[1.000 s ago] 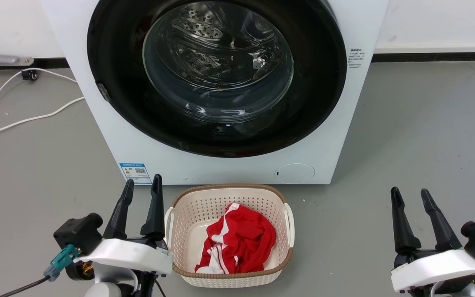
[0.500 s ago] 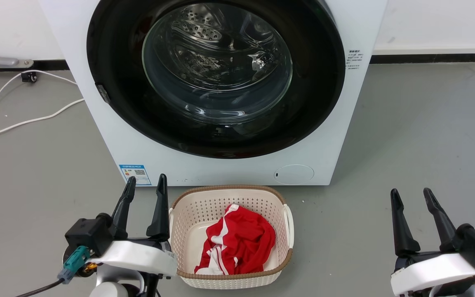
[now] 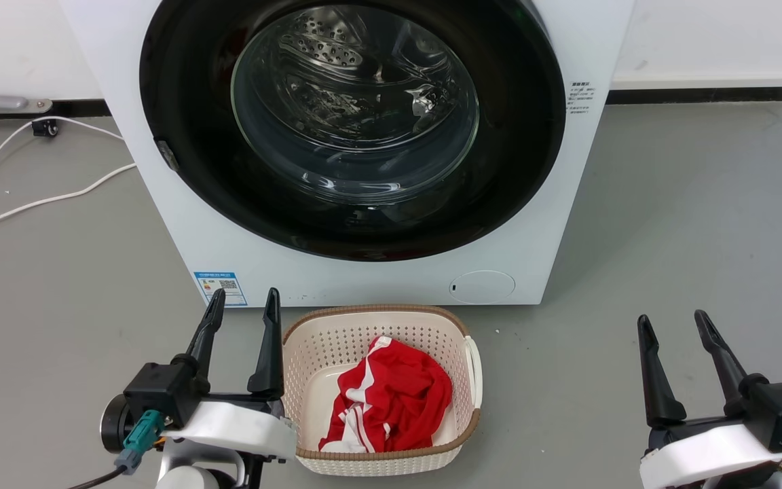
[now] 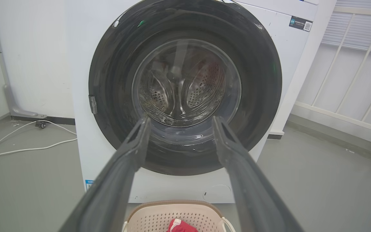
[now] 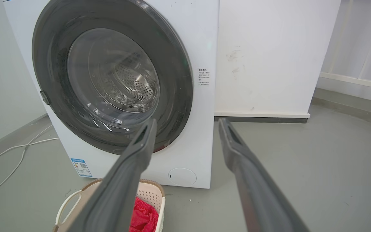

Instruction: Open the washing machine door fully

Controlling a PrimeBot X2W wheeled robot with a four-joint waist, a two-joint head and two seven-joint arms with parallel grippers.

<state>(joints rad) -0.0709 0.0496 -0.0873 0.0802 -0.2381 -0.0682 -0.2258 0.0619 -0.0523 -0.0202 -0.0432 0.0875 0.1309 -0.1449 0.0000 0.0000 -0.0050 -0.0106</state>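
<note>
Change since a second ago is small: the left end effector (image 3: 245, 295) has edged toward the laundry basket (image 3: 377, 309) and its wrist has rolled, so the dark camera block now sits closer under the fingers. The right end effector's wrist has also rolled, though its fingertips have barely moved. The whole head view has slid slightly, which is the camera's motion. Both end effectors are released, with fingers spread and nothing between them.

The washing machine door (image 3: 354, 122) remains closed flat against the front of the washing machine (image 3: 364, 278), ahead of and above both sets of fingertips and apart from them. A small grey tab (image 3: 168, 155) sits on the door's rim on the left end effector's side.

The blue sticker (image 3: 220, 288), just beyond the left fingertips, carries a QR code, and its print is too small to read. Grey lettering (image 3: 582, 97) beside the door on the right end effector's side is likewise illegible. The basket, just beside the left end effector, holds a red and white garment (image 3: 391, 401).
</note>
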